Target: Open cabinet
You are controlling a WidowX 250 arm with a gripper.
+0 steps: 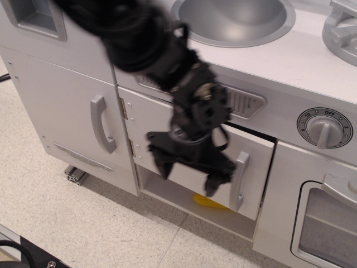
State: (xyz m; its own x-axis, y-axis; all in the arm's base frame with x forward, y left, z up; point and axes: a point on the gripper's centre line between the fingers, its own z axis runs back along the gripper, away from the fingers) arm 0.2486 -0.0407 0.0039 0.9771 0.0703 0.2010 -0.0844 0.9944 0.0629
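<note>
The cabinet door (256, 151) is a wide flat white panel under the sink, standing slightly ajar, with a dark gap along its top edge. Its small vertical silver-grey handle (240, 180) is near the right edge. My black gripper (209, 181) hangs in front of the door, just left of the handle, blurred by motion. I cannot tell whether its fingers are open or shut. It holds nothing that I can see. A yellow object (209, 202) shows below the door, inside the cabinet.
A taller door with a curved grey handle (102, 124) stands to the left. An oven door with a window (329, 229) and a round knob (324, 128) are to the right. The sink basin (234, 17) sits on top. Speckled floor lies below.
</note>
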